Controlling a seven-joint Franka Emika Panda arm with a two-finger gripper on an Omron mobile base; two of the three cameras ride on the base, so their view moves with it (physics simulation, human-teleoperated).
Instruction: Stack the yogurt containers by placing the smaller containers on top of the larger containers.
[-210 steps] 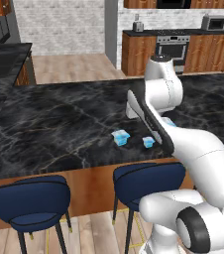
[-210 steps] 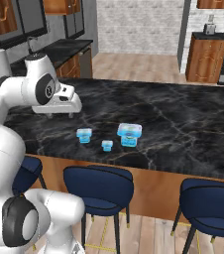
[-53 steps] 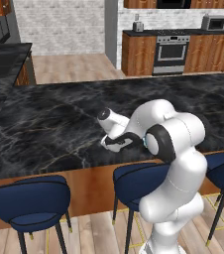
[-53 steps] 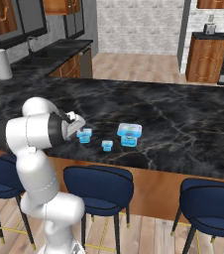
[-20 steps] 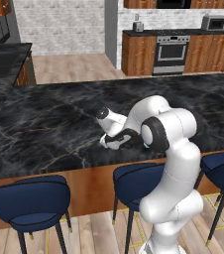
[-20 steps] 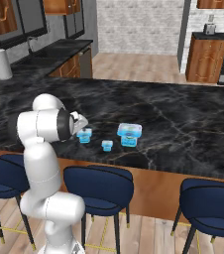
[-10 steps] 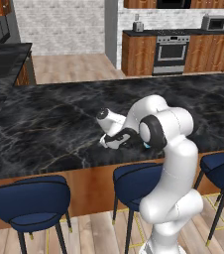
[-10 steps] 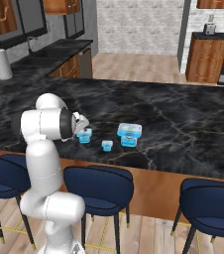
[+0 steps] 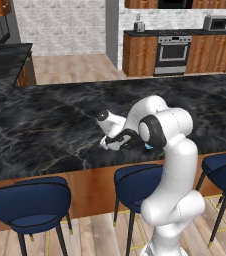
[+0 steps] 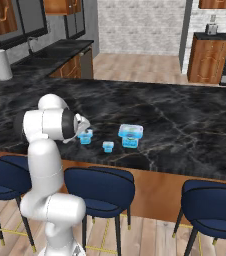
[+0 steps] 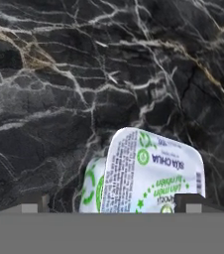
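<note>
Inspection of the right base view, taken from left to right, found the white arm folded low over the near edge of the black marble counter [image 10: 185,125], its hand brought down to the leftmost of three light-blue tubs. That leftmost tub, the middling tub [image 10: 85,136], stood on the counter just beside the hand. The tiny tub [image 10: 108,146] stood a little to its right and nearer the counter edge, apart from both neighbours. The largest tub [image 10: 130,135] stood furthest right, clear of the other two. None of the three was stacked, so the task was judged not yet begun in substance.

In the hand view, the gripper [image 11: 112,202] stood spread wide, its left fingertip [image 11: 32,202] and right fingertip on either side of the printed white lid of the middling tub [image 11: 151,173]. The tub lay closer to the right fingertip than to the left, so the straddle was off centre. Neither fingertip could be confirmed as touching it. The jaws were judged to be held apart so that the tub could pass between them before a close.

In the left base view, the hand sat low on the counter with the arm's elbow raised behind it, a posture consistent with reaching down to a small item from above.

Blue stools [image 10: 100,187] stood below the counter edge.
</note>
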